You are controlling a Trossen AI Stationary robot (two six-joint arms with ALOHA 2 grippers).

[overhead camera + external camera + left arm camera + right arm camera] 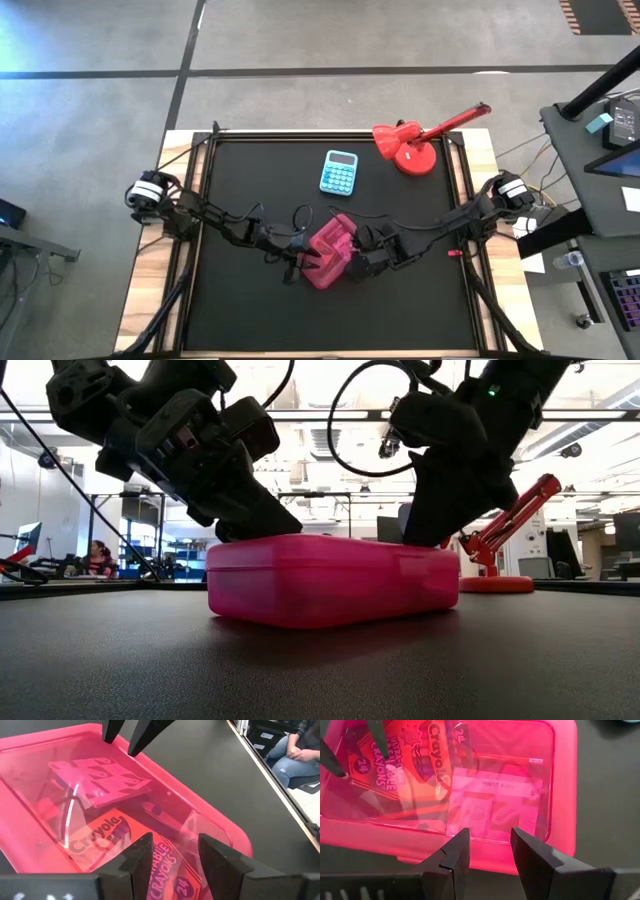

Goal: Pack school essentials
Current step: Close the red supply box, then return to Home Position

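Pink pencil case (pixel 333 580): nearest the low camera, lying flat and closed on the black table (pixel 250 320), front of centre, between the two arms. It looks like stiff, smooth translucent plastic, likely light and slippery; best taken across its narrow width or by the raised rim, not by the flexing lid.
Red desk lamp (pixel 415 140): at the far right of the table, well apart from the case.
Light-blue calculator (pixel 340 172): behind the case, near it but not touching.
Left gripper (pixel 172 855): fingers parted, holding nothing, poised over the case's left end.
Right gripper (pixel 487 851): fingers likewise parted and empty, at the case's right edge.
Crayola crayon box (pixel 405 757): inside, seen through the lid.
Patterned sticky-note pad (pixel 100 780): inside, beside the crayons.
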